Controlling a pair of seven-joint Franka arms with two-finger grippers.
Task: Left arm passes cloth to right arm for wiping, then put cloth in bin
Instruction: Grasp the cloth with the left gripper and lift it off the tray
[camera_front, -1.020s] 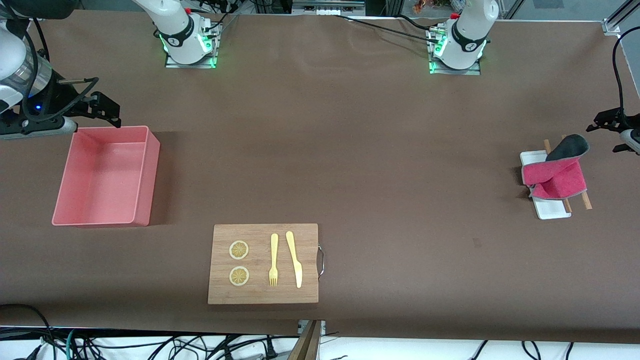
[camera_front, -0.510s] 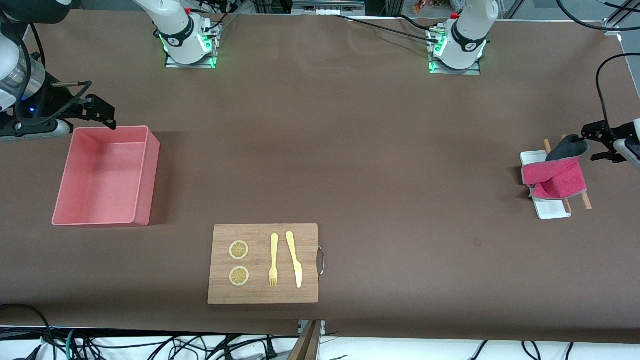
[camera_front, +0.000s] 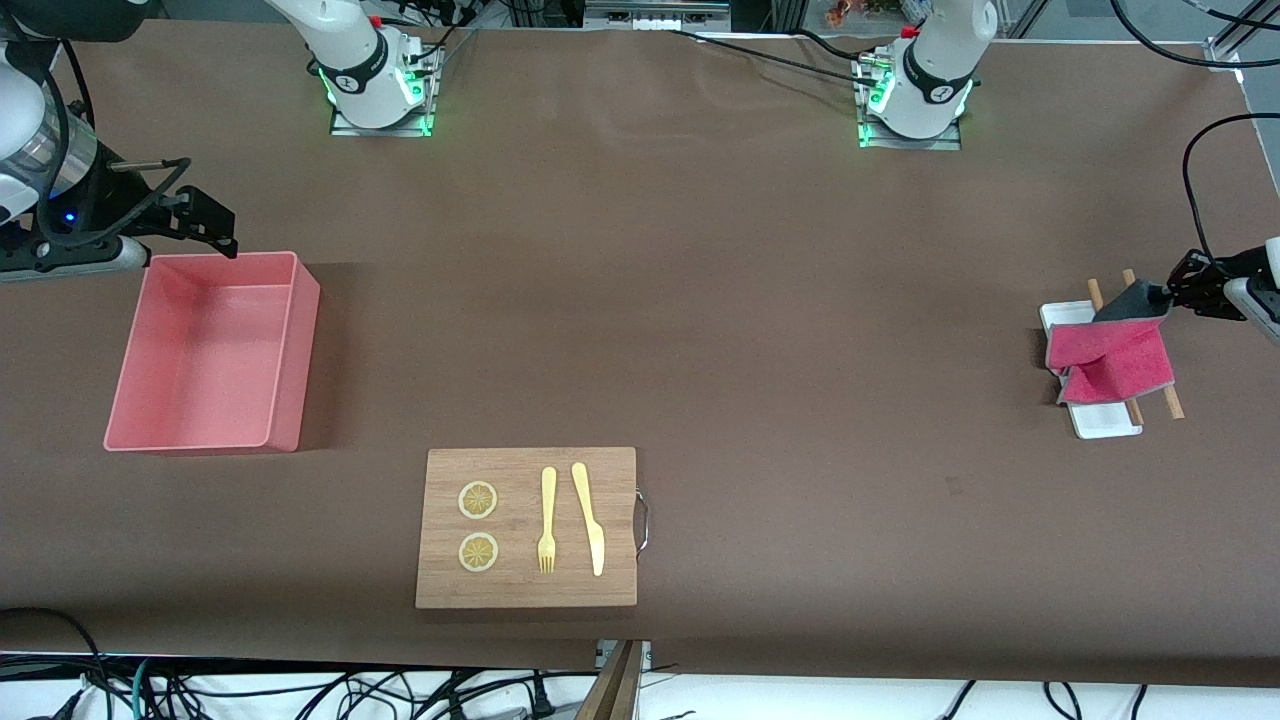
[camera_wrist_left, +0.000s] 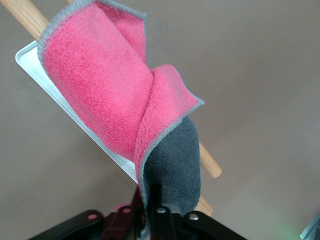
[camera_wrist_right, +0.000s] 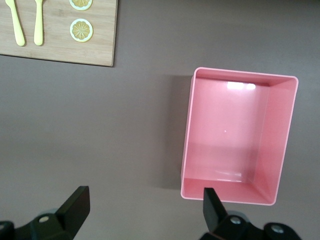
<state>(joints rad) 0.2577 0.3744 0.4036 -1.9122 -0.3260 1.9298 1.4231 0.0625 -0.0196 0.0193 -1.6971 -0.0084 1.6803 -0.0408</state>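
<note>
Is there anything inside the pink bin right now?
No, the right wrist view looks straight down into the bin and shows only its bare pink floor.

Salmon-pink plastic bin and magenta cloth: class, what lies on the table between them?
In the front view, only bare brown table lies between the salmon-pink plastic bin and the magenta cloth; the wooden chopping board sits nearer the camera.
</note>
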